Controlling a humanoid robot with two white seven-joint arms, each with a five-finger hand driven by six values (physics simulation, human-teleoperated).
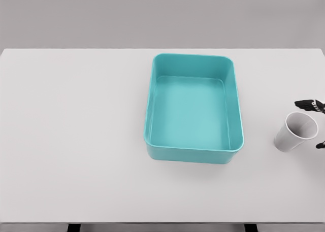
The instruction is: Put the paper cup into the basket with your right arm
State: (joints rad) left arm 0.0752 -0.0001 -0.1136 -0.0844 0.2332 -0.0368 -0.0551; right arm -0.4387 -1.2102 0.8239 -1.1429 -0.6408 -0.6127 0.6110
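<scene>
One paper cup [296, 132] is seen upright at the desk's [76, 140] right edge, mouth aimed up, right of the teal basket [193, 107]. The right robot hand [319, 125] is glimpsed around its rim; whether the fingers are clamped cannot be told.

White table [76, 140] — teal basket [193, 151]; paper cup [295, 132]

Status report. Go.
Right robot hand at white paper cup, grasp unclear. Cup upright, right of teal plastic basket, basket empty. Nothing between them.
</scene>
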